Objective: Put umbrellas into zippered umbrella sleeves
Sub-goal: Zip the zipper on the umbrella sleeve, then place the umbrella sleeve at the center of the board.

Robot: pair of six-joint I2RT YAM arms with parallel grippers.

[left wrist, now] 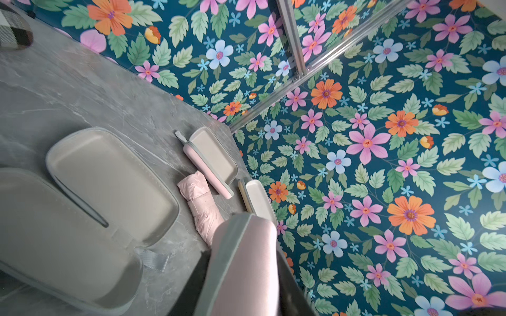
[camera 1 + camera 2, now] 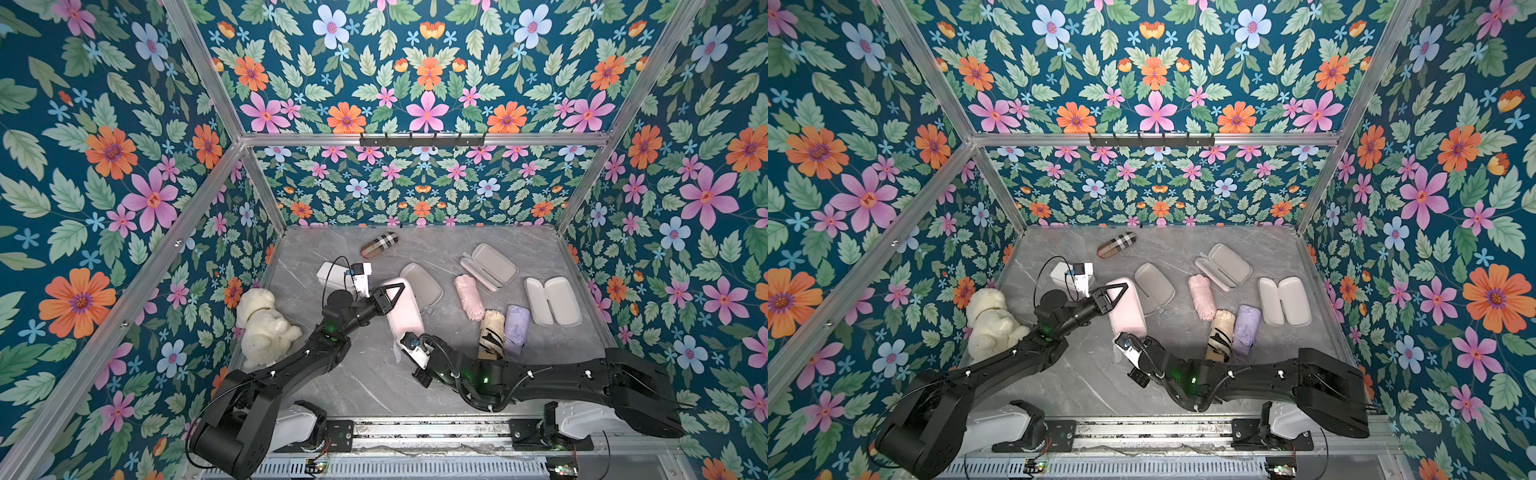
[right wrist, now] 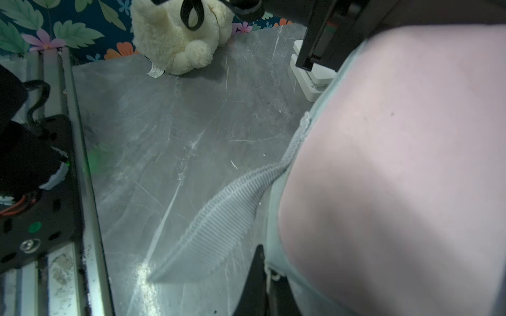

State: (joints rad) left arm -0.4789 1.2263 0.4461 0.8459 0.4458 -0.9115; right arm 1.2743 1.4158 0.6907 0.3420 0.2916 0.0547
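both arms on the pink sleeve [image 2: 403, 316] at mid-table [image 2: 365, 382]. my left gripper [image 2: 390, 293] clamps the sleeve's far end, and the pink shell shows between its jaws in the left wrist view. my right gripper [image 2: 404, 338] sits at the near end with jaws pressed together, close to the grey strap [image 3: 213, 227]; i cannot tell whether they actually nip the zipper pull.

the sleeve lies pink side up and looks closed or nearly so. i judge one pink umbrella is inside, since only three show. those three lie loose together to its right: the pink umbrella [image 2: 468, 297], the cream umbrella [image 2: 491, 332] and the lavender umbrella [image 2: 517, 328].

three sleeves lie open and empty: the grey-lined sleeve [image 2: 424, 282] just beside the held one, the pink-edged sleeve [image 2: 494, 262] toward the back, and the pale sleeve [image 2: 555, 301] near the right wall.

by my reading, one of four is nearly packed and zipping it is the step in hand. three umbrellas are not yet loaded or zipped.
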